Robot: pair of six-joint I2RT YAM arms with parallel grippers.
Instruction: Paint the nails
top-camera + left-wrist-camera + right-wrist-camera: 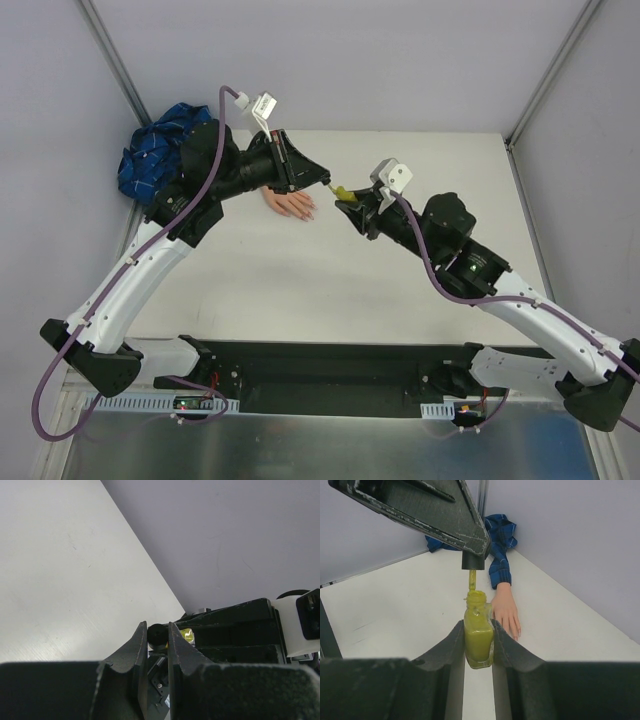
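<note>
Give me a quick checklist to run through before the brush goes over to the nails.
1. Right gripper shut on the bottle: ok.
2. Left gripper shut on the cap: ok.
3. Brush clear of the bottle's mouth: not ok, its lower end sits in the mouth.
4. Brush tip loaded: cannot tell, it is hidden in the bottle.
5. Hand flat on the table, nothing on top of it: ok.
6. Nails in view from the right wrist: ok, just beside the bottle.
</note>
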